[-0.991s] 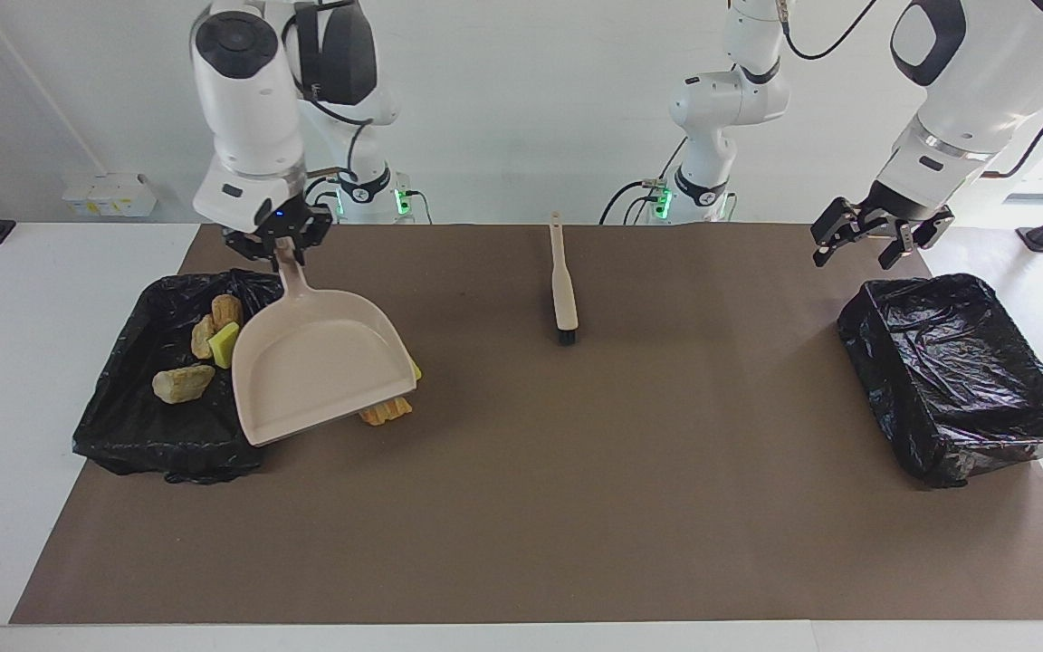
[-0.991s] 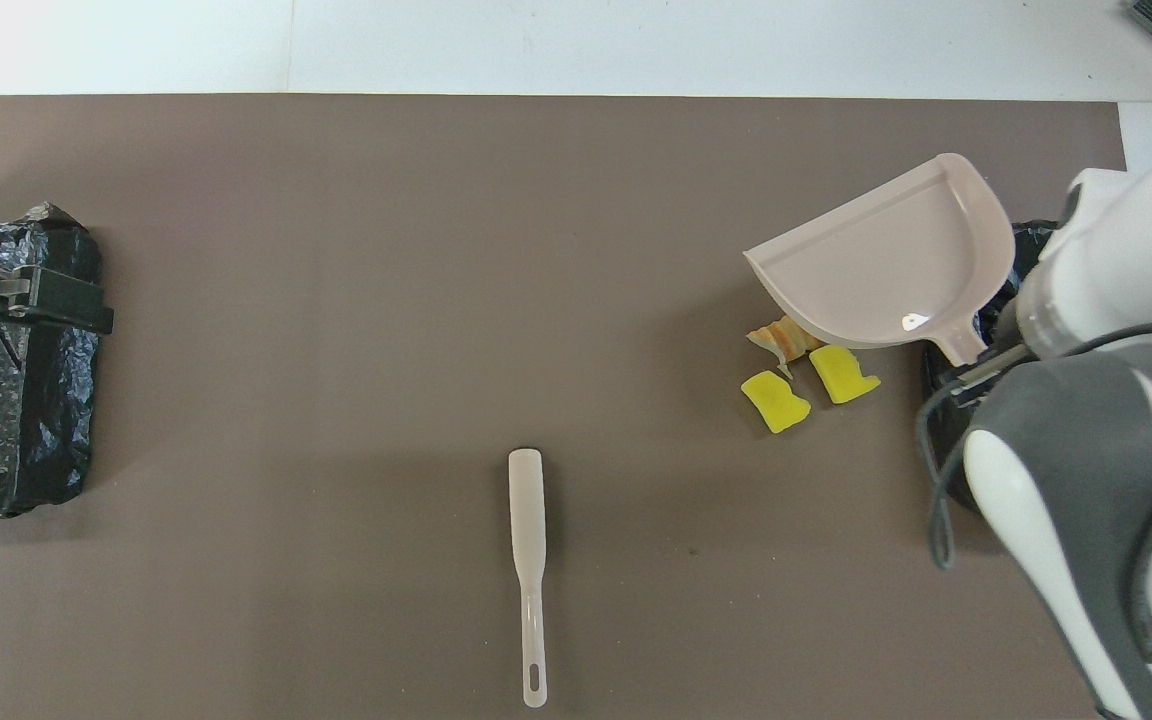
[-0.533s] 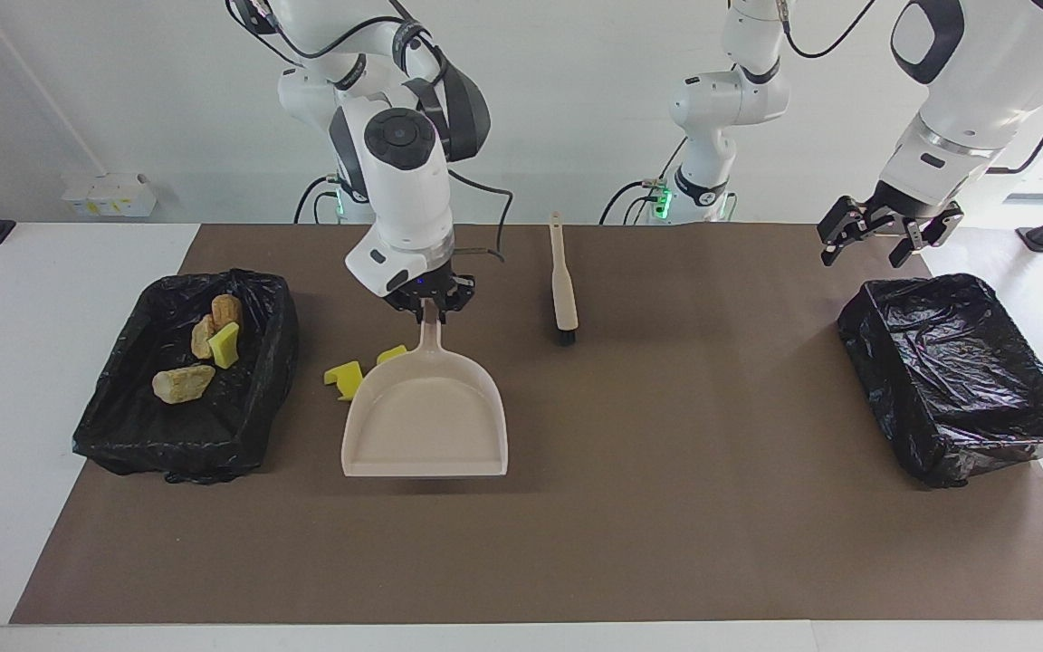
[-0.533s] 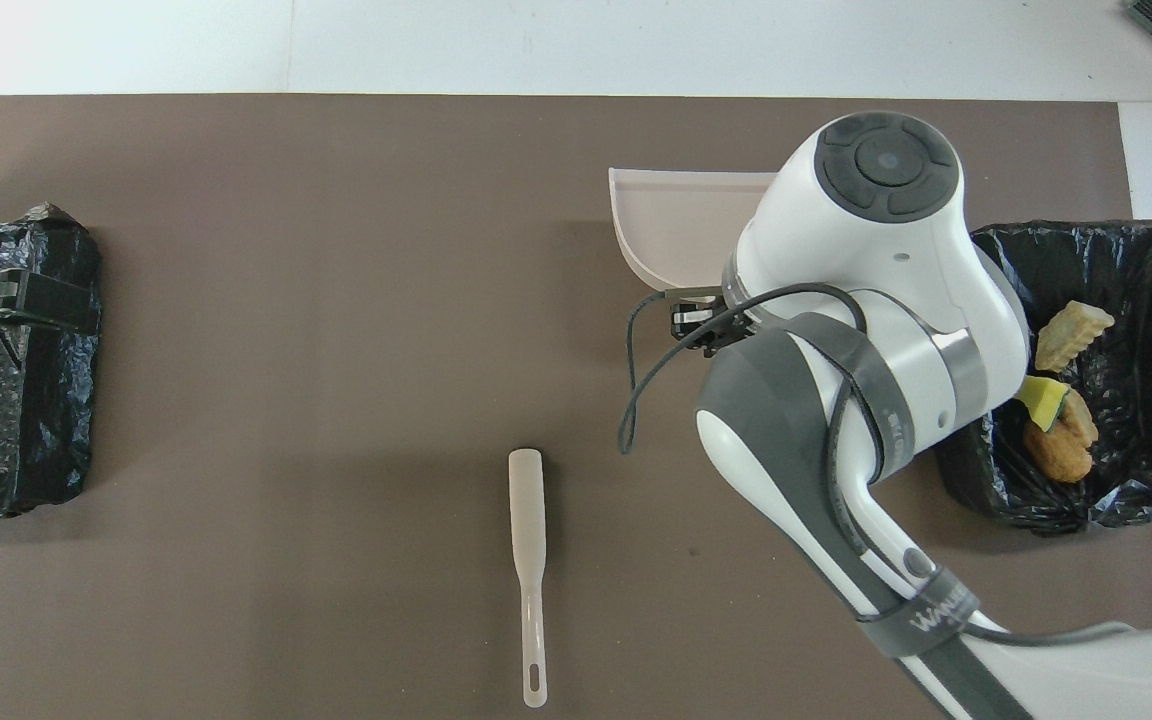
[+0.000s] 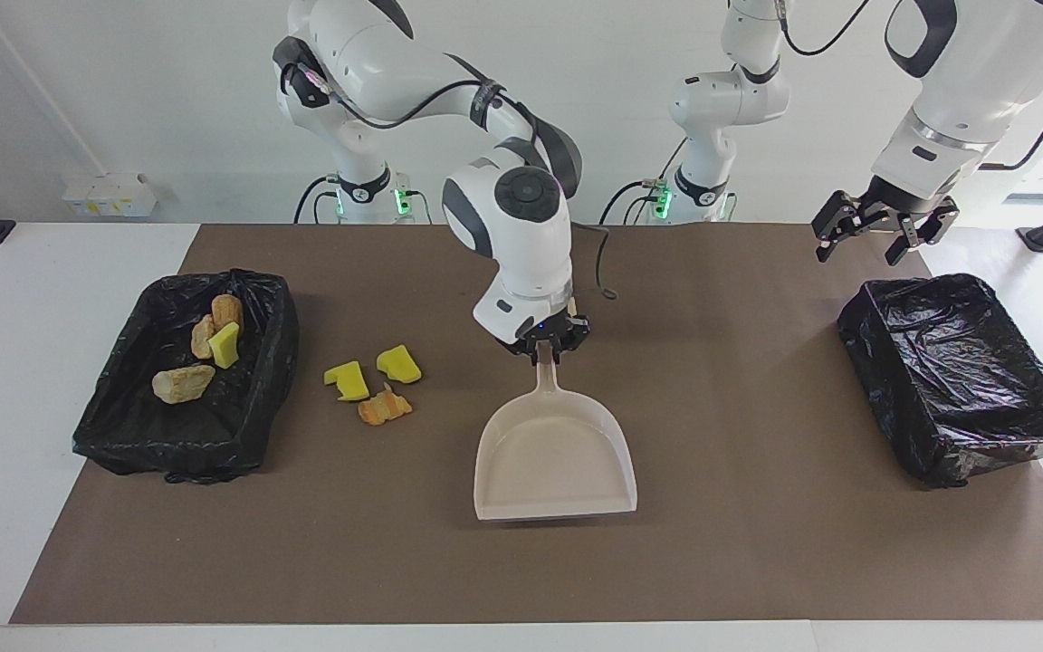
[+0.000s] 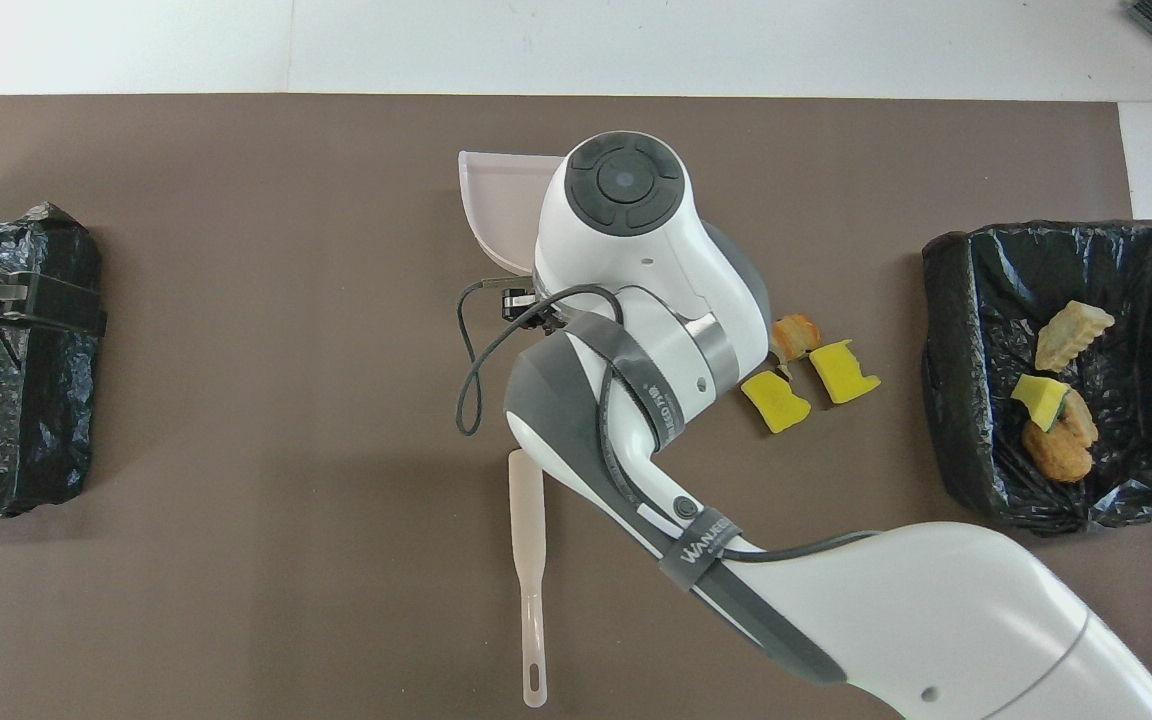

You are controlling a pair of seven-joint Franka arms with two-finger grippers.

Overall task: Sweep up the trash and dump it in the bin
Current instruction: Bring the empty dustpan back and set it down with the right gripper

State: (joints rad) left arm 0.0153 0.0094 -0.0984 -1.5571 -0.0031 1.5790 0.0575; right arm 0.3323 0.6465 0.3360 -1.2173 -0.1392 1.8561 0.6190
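My right gripper (image 5: 544, 351) is shut on the handle of the beige dustpan (image 5: 555, 457), which sits low over the middle of the mat, its mouth pointing away from the robots. The pan looks empty; in the overhead view only its edge (image 6: 496, 200) shows past my arm. Two yellow wedges (image 5: 347, 380) (image 5: 399, 363) and an orange lump (image 5: 384, 407) lie on the mat between the pan and the black-lined bin (image 5: 272, 362) at the right arm's end. That bin holds several trash bits (image 5: 182, 383). My left gripper (image 5: 884, 237) is open and empty, waiting above the other bin.
A second black-lined bin (image 5: 961, 376) stands at the left arm's end with nothing in it. The beige brush (image 6: 528, 540) lies on the mat nearer to the robots than the dustpan, partly under my right arm. The brown mat (image 5: 757, 543) covers the table.
My right arm carried the dustpan from over the bin at its end to the middle of the mat and turned it. The three bits on the mat became uncovered. The left gripper barely moved.
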